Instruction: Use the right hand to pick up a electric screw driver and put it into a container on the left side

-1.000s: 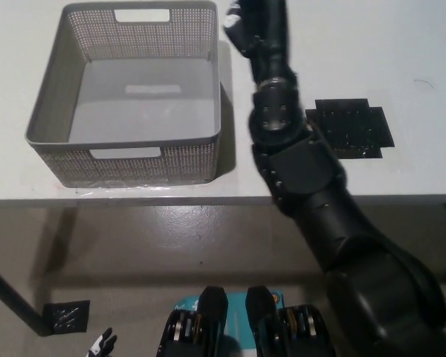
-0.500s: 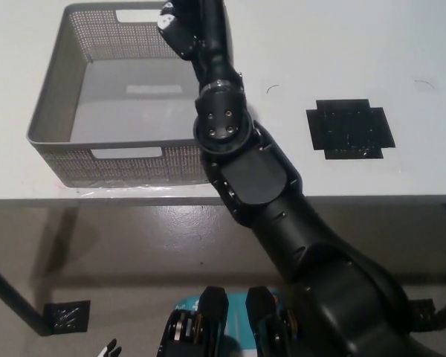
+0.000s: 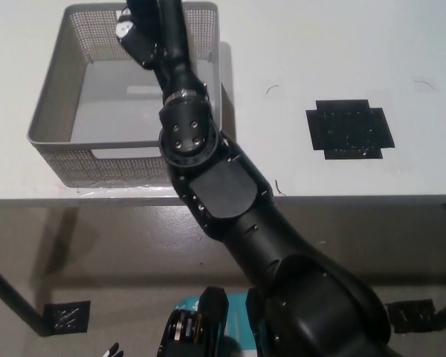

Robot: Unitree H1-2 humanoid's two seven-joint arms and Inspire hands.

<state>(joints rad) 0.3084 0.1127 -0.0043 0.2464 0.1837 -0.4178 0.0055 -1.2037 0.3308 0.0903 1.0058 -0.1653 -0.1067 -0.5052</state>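
The black right robot hand (image 3: 137, 30) is above the far part of the gray mesh basket (image 3: 52, 111) on the white desk (image 3: 320, 52). Its top is cut off, so I cannot tell its grip, and the screwdriver is not visible. The left robot hand is only a sliver.

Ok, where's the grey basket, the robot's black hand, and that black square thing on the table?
grey basket (image 3: 48, 104): head view, on its left mesh wall.
right hand (image 3: 136, 26): head view, on the hand's middle, over the basket's far edge.
black square patch (image 3: 349, 128): head view, on its centre, on the table's right.
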